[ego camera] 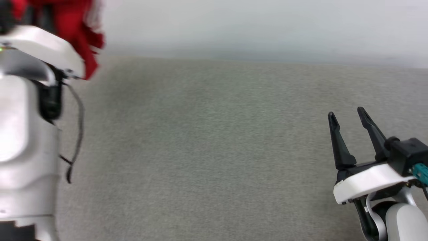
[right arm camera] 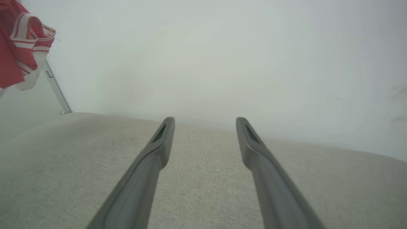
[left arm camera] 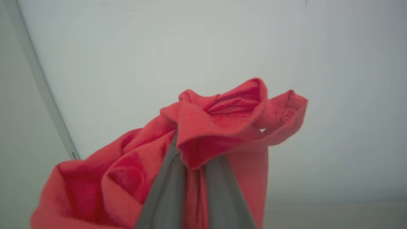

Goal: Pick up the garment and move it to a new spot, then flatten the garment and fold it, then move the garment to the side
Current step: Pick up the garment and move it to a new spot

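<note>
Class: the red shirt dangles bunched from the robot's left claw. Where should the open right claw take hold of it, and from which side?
Probably the striped sleeve hem: it hangs loose at the red shirt's outer edge, clear of the left claw's pinch, a flat band easy to pinch. The right claw should come in from the robot's right, since that edge faces it.

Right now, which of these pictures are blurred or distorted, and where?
Head view: the garment and the pale left forearm are motion-blurred, while the right tool is crisp. Left wrist view: the garment sits close to the lens and looks soft, its red washed to pinkish. Right wrist view: sharpest, with the stripe trim readable, though the wide lens bows the grey surface.
</note>
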Robot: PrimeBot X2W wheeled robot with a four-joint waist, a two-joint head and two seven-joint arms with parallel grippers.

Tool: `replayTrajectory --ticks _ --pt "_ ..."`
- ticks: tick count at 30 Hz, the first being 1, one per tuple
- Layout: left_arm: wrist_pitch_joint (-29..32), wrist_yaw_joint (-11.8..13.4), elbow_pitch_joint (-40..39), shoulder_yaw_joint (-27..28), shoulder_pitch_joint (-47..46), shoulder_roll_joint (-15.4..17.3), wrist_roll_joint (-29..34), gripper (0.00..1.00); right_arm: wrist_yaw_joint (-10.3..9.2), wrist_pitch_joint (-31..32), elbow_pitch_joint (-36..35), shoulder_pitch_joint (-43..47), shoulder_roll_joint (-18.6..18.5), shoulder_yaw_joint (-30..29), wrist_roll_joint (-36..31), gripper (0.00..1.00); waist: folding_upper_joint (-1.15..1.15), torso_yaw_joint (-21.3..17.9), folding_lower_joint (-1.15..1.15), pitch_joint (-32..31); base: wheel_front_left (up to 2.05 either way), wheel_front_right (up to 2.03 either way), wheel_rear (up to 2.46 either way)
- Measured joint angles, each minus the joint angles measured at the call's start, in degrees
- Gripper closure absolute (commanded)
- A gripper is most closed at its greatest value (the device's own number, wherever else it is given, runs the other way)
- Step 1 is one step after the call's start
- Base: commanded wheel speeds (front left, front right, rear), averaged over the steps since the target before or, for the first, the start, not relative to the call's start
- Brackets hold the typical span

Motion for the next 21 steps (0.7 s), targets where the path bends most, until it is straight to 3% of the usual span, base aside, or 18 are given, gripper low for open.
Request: replayTrajectory --ticks 12,21 --pt "-3.3 -2.8 -6.5 -10.3 11.2 -14.5 -3.2 1.00 0.00 1.1 -2.0 2.9 0.2 -0.9 1.5 0.00 0.00 -11.4 0.00 -2.0 0.00 0.00 0.00" --pt "-1.5 -3.0 -7.1 -18.6 26.9 -17.6 -5.3 1.00 0.00 0.5 -1.4 3.1 0.2 -0.1 3.1 0.00 0.00 -18.2 0.00 1.1 0.00 0.00 0.00"
